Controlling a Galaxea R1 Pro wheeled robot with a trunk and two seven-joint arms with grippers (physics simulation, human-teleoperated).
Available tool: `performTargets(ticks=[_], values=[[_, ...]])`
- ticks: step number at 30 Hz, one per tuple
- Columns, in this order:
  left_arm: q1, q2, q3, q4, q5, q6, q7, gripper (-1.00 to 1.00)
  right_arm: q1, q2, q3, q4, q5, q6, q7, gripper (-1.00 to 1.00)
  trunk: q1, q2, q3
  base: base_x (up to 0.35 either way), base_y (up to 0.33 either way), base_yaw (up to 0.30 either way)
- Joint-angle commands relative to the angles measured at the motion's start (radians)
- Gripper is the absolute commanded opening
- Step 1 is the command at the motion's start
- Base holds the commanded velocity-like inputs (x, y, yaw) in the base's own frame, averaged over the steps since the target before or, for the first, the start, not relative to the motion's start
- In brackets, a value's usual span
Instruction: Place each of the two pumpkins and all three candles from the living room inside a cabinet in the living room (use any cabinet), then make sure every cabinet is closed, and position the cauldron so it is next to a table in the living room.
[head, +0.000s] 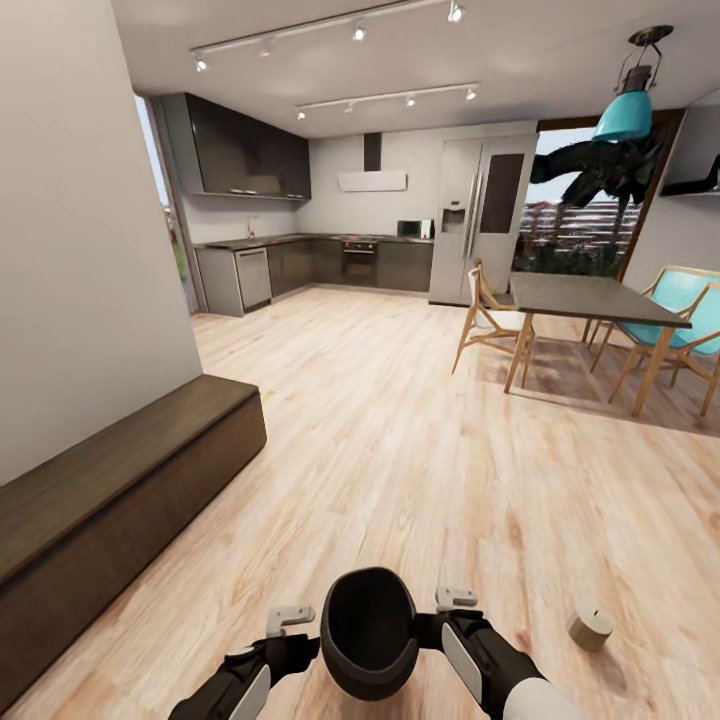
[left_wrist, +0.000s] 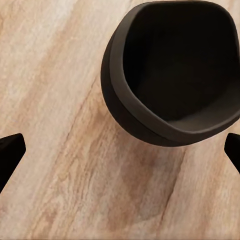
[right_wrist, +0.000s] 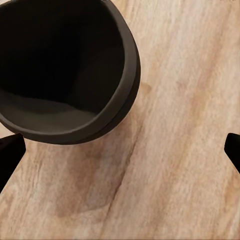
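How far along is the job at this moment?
Looks done: the cabinet fronts appear shut. In hand: the cauldron sits between both arms, with the left gripper and right gripper open. Left: the cauldron is far from the table, and a small beige cylinder, possibly a candle, lies on the floor.

The left arm (head: 240, 680) and the right arm (head: 480, 655) were glossy black, each with a long white panel along the forearm. At each wrist sat a small light-grey block with rounded corners. In the wrist views, the fingertips (left_wrist: 11, 150) were plain black wedges with blunt ends.
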Motion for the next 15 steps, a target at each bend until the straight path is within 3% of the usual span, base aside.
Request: performTargets(ticks=[1, 15], values=[[0.0, 0.0, -0.004, -0.002, 0.01, 0.005, 0.001, 1.0, 0.0, -0.001, 0.008, -0.002, -0.01, 0.001, -0.008, 1.0, 0.004, -0.008, -0.004, 0.0, 0.0, 0.0], [0.0, 0.0, -0.004, -0.001, 0.011, 0.005, 0.001, 1.0, 0.0, 0.001, 0.009, -0.002, -0.007, -0.01, -0.008, 1.0, 0.057, -0.106, -0.048, 0.0, 0.0, 0.0]])
